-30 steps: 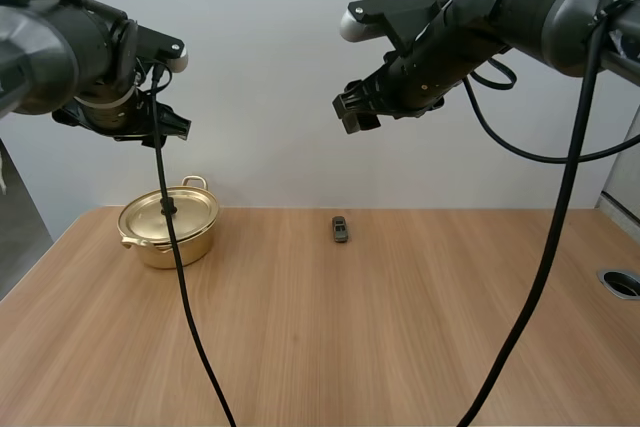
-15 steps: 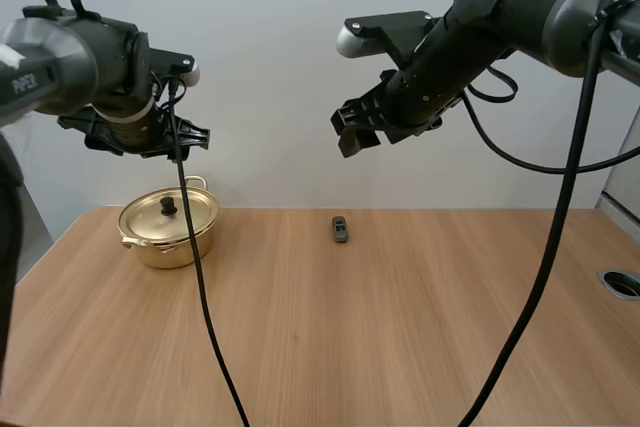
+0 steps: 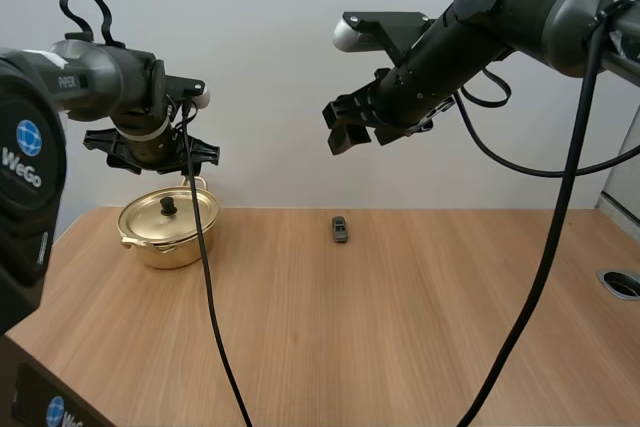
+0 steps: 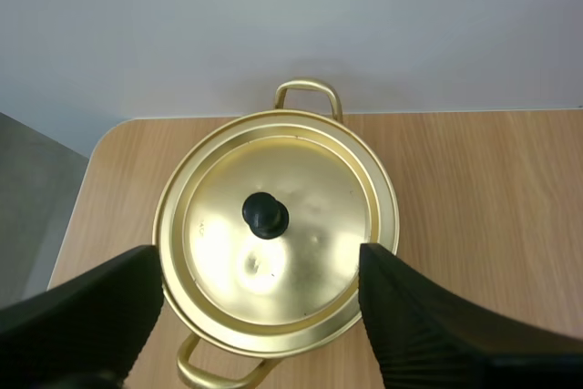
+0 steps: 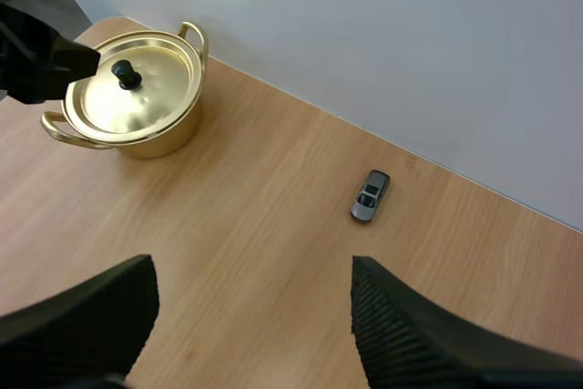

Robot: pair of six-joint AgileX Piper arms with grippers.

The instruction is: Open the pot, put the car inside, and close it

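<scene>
Left arm's black casing (image 3: 25, 147) reads "WeGo", near the lidded pot (image 3: 172, 239).

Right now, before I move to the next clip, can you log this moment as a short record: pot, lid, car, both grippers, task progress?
pot: gold, two handles, standing on the table
lid: on the pot, shut, black knob on top
car: small, grey, on the table, apart from the pot
left gripper: open, in the air above the lid, holding nothing
right gripper: open, high above the table, holding nothing
progress: pot not yet opened, car not yet picked up
</scene>
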